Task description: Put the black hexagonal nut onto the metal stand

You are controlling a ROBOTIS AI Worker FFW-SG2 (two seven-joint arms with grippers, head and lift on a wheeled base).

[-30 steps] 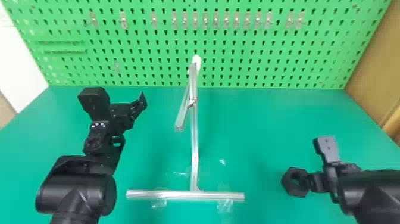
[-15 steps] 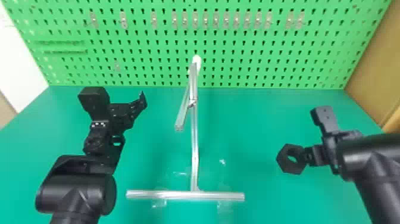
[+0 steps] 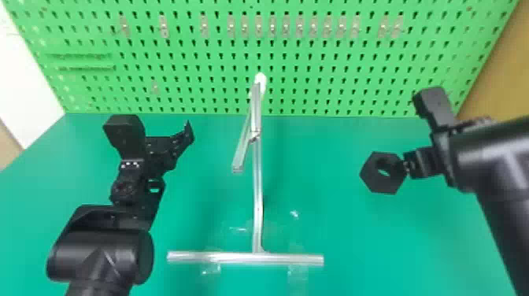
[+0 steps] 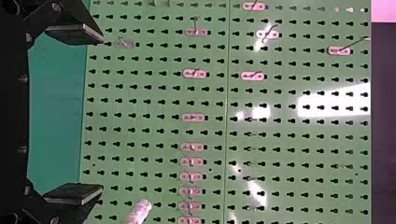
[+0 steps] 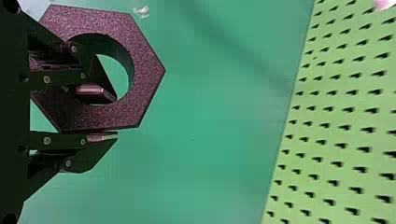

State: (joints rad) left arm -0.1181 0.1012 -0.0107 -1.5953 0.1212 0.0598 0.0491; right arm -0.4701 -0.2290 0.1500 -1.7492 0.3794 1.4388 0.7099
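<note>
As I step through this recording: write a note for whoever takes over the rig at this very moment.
Right hand: closed on the black hexagonal nut, one finger through its hole, the other outside.
Left hand: open, with nothing between its fingers, on the stand's left.
Metal stand: upright on the green table, between the two arms.
Done: nut gripped and held off the table, to the stand's right.
Left to do: bring the nut to the stand, put it on, let go, back away.
</note>
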